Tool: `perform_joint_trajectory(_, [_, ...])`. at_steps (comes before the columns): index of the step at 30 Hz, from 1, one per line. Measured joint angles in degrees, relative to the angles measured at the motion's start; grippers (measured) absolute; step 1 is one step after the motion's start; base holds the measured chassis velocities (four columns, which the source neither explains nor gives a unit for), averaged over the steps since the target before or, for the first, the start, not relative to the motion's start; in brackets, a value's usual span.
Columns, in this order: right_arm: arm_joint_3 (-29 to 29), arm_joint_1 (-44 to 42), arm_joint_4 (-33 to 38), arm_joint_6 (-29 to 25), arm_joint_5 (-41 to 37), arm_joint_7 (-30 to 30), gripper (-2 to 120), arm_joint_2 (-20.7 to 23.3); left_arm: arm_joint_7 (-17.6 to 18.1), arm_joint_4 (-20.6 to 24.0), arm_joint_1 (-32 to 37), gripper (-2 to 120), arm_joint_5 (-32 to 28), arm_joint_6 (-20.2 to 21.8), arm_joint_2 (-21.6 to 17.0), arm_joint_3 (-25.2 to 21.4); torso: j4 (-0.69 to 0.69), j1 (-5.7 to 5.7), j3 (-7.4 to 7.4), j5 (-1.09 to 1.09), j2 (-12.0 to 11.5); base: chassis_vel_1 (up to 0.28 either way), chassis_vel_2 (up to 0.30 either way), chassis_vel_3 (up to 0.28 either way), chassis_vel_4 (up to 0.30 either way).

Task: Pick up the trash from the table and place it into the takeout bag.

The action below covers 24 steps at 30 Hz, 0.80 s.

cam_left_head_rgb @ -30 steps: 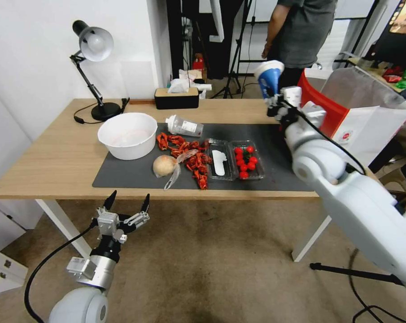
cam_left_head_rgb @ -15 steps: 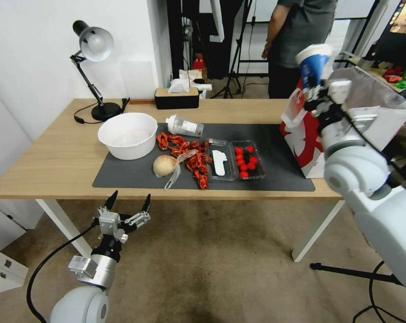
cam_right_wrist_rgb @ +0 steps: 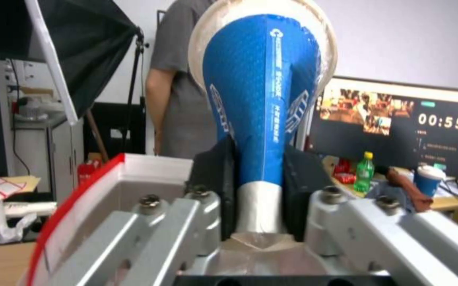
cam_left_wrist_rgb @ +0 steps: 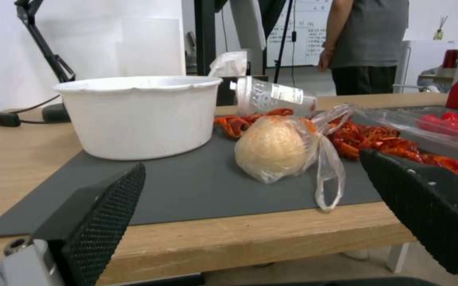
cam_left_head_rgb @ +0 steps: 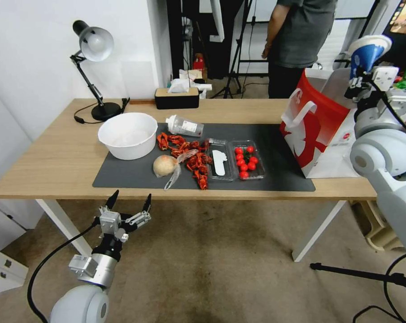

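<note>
The right arm is raised high, its right gripper (cam_left_head_rgb: 363,74) clamped on the squashed cup (cam_left_head_rgb: 366,50), rim up, above the open bag (cam_left_head_rgb: 317,130) at the table's (cam_left_head_rgb: 54,157) right end. The left gripper (cam_left_head_rgb: 127,202) is held in front of the table's front edge, fingers spread. On the mat (cam_left_head_rgb: 126,172) lie a white bowl (cam_left_head_rgb: 127,134), a bottle (cam_left_head_rgb: 184,126) on its side and a bagged lump (cam_left_head_rgb: 165,165).
</note>
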<state>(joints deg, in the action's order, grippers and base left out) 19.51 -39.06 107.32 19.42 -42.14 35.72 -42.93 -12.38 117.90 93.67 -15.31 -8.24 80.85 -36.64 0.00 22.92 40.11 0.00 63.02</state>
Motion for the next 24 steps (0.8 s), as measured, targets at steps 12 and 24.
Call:
perform_joint_trajectory(12, [-0.92,-0.09,-0.25,0.75,-0.4,0.18,68,-0.54,0.0,-0.1,-0.3,100,0.08,0.05,0.25,0.34,0.0,0.0,0.0,0.0,0.0,0.0,0.0,0.0,0.0])
perform_joint_trajectory(24, [-0.92,-0.65,2.8,0.04,-0.87,0.31,100,-0.88,-0.02,0.97,0.33,100,0.11,0.05,0.37,-0.3,0.0,0.0,0.0,0.0,0.0,0.0,0.0,0.0,0.0])
